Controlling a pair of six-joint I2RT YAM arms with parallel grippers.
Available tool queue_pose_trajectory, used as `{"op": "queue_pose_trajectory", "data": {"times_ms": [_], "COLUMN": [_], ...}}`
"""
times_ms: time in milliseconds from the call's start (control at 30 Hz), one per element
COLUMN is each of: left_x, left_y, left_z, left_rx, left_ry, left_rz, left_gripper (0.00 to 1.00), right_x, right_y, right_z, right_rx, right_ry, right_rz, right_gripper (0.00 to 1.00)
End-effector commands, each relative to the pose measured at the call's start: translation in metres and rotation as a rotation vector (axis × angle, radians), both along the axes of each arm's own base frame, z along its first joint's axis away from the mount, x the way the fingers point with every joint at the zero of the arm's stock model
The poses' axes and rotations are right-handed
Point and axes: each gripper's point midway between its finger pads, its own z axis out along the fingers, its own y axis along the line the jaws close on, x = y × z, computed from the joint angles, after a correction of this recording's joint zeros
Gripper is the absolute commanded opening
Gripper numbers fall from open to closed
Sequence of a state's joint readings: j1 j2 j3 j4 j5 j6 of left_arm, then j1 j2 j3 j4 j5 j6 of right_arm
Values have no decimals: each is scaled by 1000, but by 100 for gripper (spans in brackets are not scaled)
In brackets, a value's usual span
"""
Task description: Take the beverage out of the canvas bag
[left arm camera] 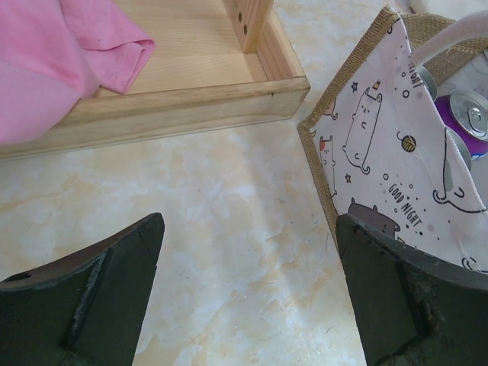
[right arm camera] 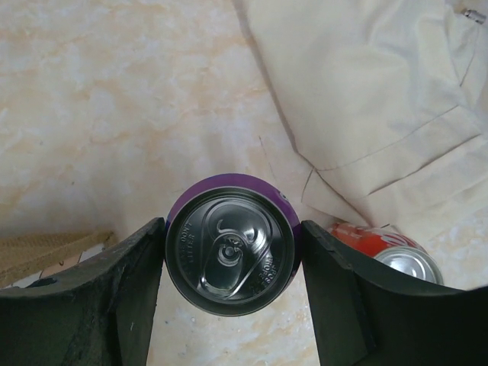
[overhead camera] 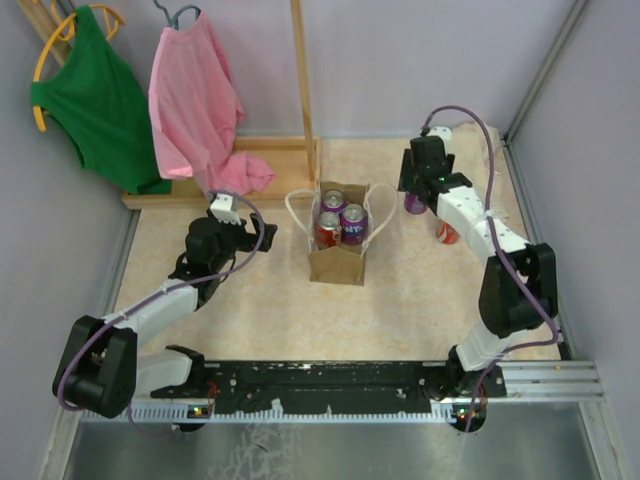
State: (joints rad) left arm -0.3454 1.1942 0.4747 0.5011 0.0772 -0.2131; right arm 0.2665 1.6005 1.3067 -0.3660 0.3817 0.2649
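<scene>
The canvas bag (overhead camera: 338, 262) stands open in the middle of the table, with two purple cans (overhead camera: 352, 218) and a red can (overhead camera: 328, 228) upright inside. My right gripper (right arm camera: 232, 282) is to the right of the bag, shut on another purple beverage can (right arm camera: 232, 254) seen from above, one finger on each side; this can (overhead camera: 413, 204) shows under the wrist in the top view. My left gripper (left arm camera: 248, 282) is open over bare table just left of the bag (left arm camera: 381, 152), whose cat-print lining shows.
A red can (right arm camera: 385, 252) lies on the table right of the held can, next to a cream-beige cloth (right arm camera: 381, 99). A wooden rack base (left arm camera: 191, 84) with a pink shirt (left arm camera: 53, 61) sits behind the left gripper. A green shirt (overhead camera: 95, 100) hangs at far left.
</scene>
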Motion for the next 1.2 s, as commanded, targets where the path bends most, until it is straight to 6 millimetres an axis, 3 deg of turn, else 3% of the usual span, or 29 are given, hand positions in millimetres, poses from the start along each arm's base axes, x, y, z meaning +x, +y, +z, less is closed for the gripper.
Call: {"op": "queue_pose_trajectory", "data": {"times_ms": [0, 100, 167, 267, 433, 733, 967, 1000, 1067, 1167], "left_x": [4, 4, 4, 5, 5, 4, 3, 3, 3, 3], "left_y": [-8, -8, -8, -8, -7, -5, -4, -4, -4, -5], "left_z": [19, 19, 20, 21, 19, 17, 18, 19, 18, 18], "left_rx": [-25, -22, -21, -17, -11, -7, -7, -9, -11, -13], "left_ry": [-47, -47, -47, -50, -47, -42, -47, -48, -47, -46], "left_rz": [-24, -25, -25, -24, -18, -16, -9, -9, -10, -14], "left_gripper": [100, 100, 100, 100, 100, 100, 100, 100, 100, 100], "right_x": [32, 37, 43, 47, 52, 57, 59, 59, 57, 54], "right_y": [11, 12, 12, 12, 14, 4, -9, -10, -11, -14], "right_z": [31, 23, 2, -12, -28, -36, -31, -30, -31, -32], "right_rx": [45, 44, 31, 28, 32, 15, -6, -9, -15, -20], "right_ry": [-161, -156, -114, -87, -62, -62, -87, -88, -82, -78], "right_rz": [11, 9, 7, 5, 8, -39, -86, -91, -98, -112], "right_gripper": [0, 0, 0, 0, 0, 0, 0, 3, 19, 59]}}
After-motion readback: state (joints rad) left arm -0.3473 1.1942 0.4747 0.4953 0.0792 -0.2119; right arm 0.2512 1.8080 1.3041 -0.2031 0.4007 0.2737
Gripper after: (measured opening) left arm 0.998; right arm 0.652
